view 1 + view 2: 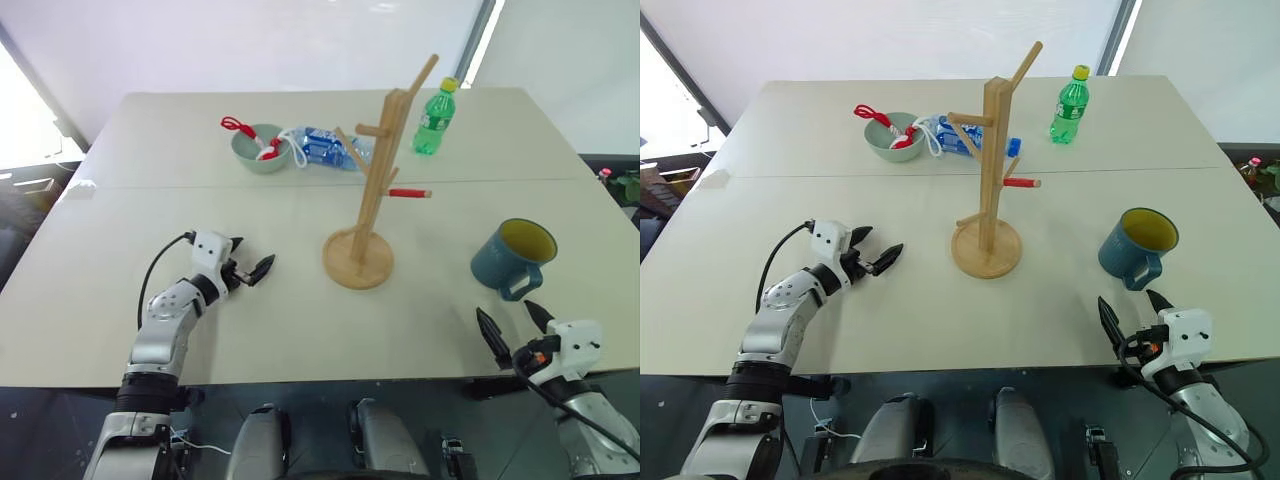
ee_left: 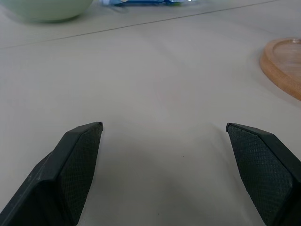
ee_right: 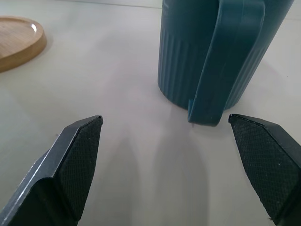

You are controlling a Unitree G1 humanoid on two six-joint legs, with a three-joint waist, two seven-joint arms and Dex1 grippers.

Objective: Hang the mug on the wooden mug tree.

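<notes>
The teal-blue mug (image 1: 513, 259) with a yellow inside stands upright on the right of the table, its loop handle (image 3: 225, 61) turned toward me. My right gripper (image 1: 516, 329) is open at the table's near edge, just short of the mug, nothing between its fingers. The wooden mug tree (image 1: 366, 190) stands mid-table on its round disc base (image 1: 357, 260), with angled pegs and one red-tipped peg (image 1: 411, 193). My left gripper (image 1: 250, 266) hovers open and empty over the table, left of the tree's base.
A pale green bowl (image 1: 259, 148) with a red-and-white item sits at the back, beside a blue-labelled plastic bottle lying on its side. A green plastic bottle (image 1: 433, 120) stands behind the tree to the right. A seam (image 1: 200, 187) runs across the table.
</notes>
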